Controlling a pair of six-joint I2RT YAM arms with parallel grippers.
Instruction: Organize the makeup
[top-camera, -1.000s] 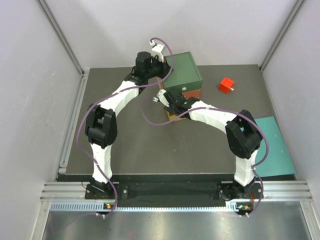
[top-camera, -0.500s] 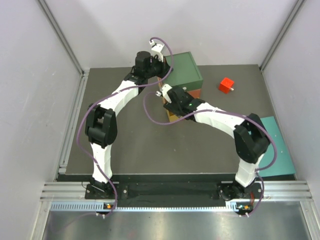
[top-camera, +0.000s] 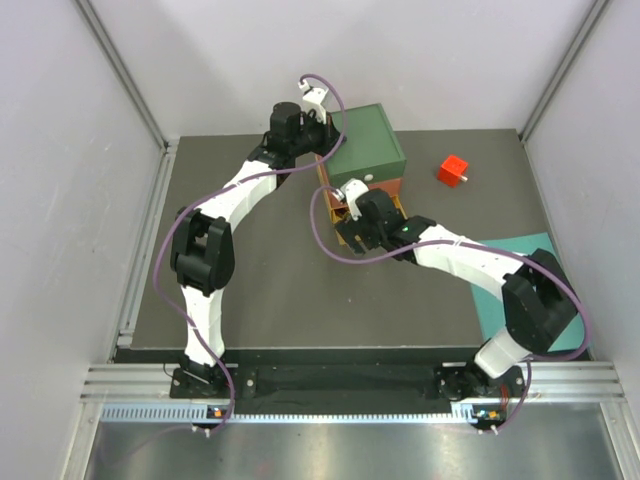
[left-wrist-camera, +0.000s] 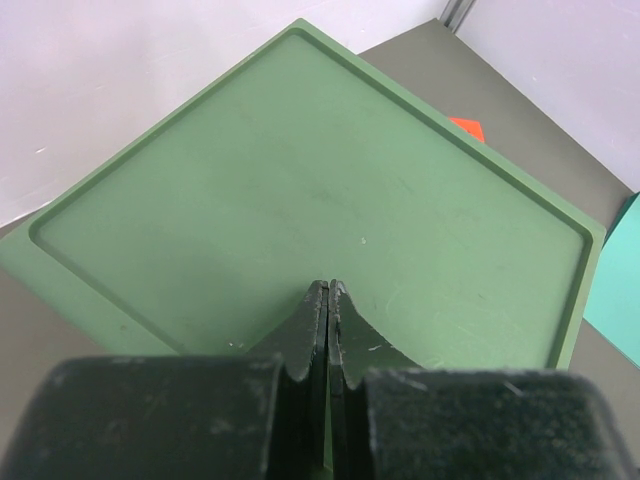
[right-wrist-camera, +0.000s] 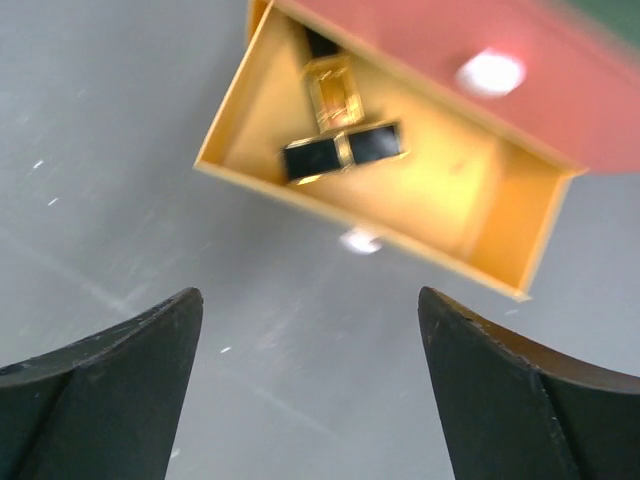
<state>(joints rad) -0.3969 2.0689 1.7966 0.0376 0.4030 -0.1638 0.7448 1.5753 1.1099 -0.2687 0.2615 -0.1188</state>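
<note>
The right hand (right-wrist-camera: 308, 310) hangs over the grey worktop (right-wrist-camera: 110, 150), its fingers (right-wrist-camera: 110, 370) spread wide with nothing between them. Toward 12 o'clock, an open yellow drawer (right-wrist-camera: 455, 190) holds two gold-and-black cases (right-wrist-camera: 342, 148), touching each other in its 10 o'clock corner. A red drawer front (right-wrist-camera: 570, 100) lies beyond.

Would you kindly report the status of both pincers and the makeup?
Left pincer shut, over green box. Right pincer open, empty, above open yellow drawer. Two gold-black cases in drawer. Nothing blocking.

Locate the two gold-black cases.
In the right wrist view, the gold-black cases lie touching in the left part of the open yellow drawer, just below the red drawer front.
</note>
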